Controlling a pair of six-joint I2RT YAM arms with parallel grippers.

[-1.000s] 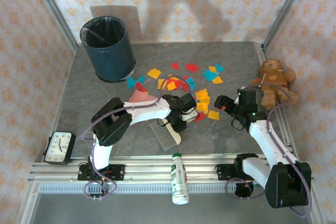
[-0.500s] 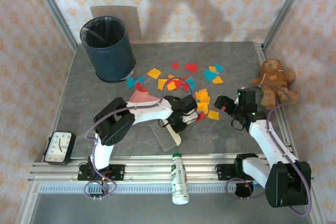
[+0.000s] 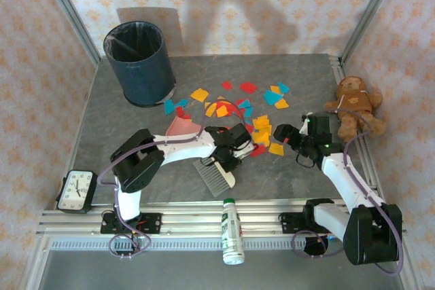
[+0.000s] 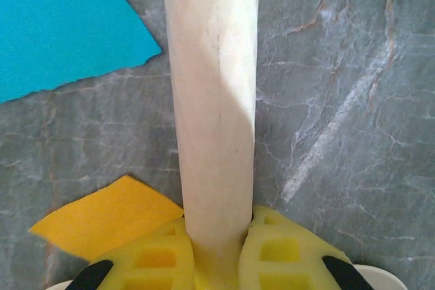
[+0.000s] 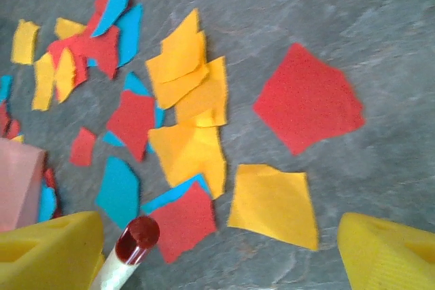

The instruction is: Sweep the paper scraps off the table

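Since sweeping needs the brush (image 3: 215, 174), left gripper (image 4: 216, 252) clenched on its handle (image 4: 214, 100); right gripper (image 5: 217, 252) released, three o'clock of paper scraps (image 3: 262, 125).

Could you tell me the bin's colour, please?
Dark blue; the bin shows best from the top external view.

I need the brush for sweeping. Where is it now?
In the top view the brush is at the front middle of the table, its wooden handle shut in the left gripper, just short of the paper scraps.
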